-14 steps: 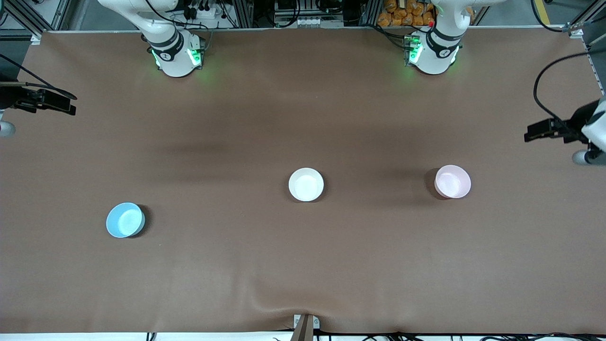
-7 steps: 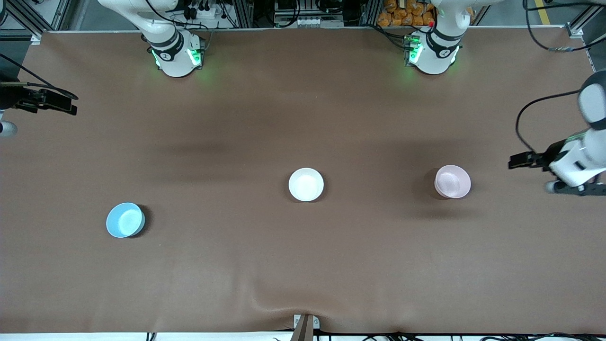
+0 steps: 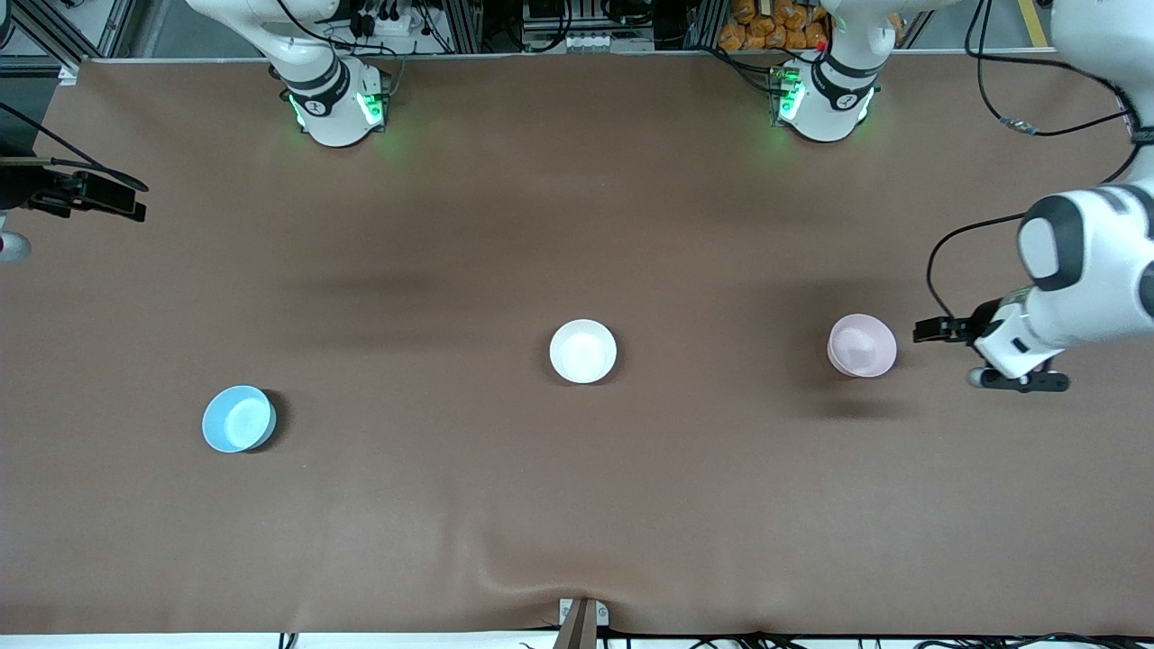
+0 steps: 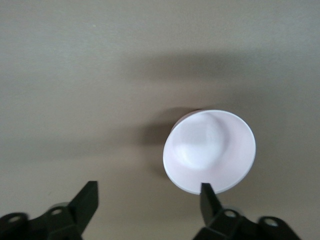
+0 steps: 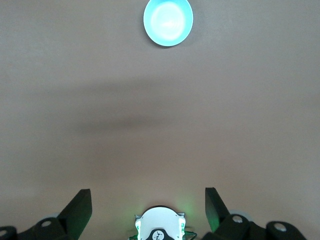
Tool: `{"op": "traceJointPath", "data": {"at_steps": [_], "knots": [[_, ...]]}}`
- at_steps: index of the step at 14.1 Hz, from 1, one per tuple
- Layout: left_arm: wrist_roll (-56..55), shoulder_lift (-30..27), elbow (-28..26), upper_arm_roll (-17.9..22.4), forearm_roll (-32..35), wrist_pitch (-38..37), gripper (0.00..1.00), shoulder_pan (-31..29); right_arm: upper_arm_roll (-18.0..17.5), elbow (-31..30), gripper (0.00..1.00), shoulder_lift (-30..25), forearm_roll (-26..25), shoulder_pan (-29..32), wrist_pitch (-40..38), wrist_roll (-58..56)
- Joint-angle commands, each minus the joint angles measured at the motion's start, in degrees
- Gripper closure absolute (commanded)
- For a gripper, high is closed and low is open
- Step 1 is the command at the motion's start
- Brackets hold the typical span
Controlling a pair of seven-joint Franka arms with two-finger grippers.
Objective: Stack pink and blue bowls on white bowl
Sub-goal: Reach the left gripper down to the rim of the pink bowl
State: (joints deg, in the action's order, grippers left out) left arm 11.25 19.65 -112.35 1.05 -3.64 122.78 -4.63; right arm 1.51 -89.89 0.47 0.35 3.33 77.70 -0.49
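Note:
The white bowl (image 3: 583,351) stands in the middle of the table. The pale pink bowl (image 3: 862,345) stands beside it toward the left arm's end. The sky blue bowl (image 3: 238,418) stands toward the right arm's end, nearer to the front camera. My left gripper (image 3: 1014,370) hangs open and empty over the table just beside the pink bowl. In the left wrist view (image 4: 148,186) one fingertip (image 4: 206,192) overlaps the rim of the pink bowl (image 4: 209,150). My right gripper (image 3: 11,236) waits, open and empty, at its table end; its wrist view (image 5: 147,191) shows the blue bowl (image 5: 168,21) far off.
The brown table cover (image 3: 577,505) has a small wrinkle at its edge nearest the front camera. The two arm bases (image 3: 335,108) (image 3: 825,99) stand along the edge farthest from the front camera. The right arm's base (image 5: 159,227) shows between the right fingers.
My left arm has come down beside the pink bowl. The bowls and the right arm have not moved.

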Motion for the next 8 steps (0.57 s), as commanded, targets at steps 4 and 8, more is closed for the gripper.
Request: {"op": "traceJointPath", "data": {"at_steps": [4, 8], "knots": [[2.4, 3.3, -4.3, -1.9, -1.0, 8.4, 0.32, -0.4, -0.3, -0.8, 0.0, 0.7, -1.0, 0.4, 0.3, -0.5], [5.0, 4.5, -5.0, -1.8, -1.0, 10.3, 0.46, -0.5, -0.3, -1.8, 0.0, 1.8, -1.0, 0.1, 0.3, -1.1]]}}
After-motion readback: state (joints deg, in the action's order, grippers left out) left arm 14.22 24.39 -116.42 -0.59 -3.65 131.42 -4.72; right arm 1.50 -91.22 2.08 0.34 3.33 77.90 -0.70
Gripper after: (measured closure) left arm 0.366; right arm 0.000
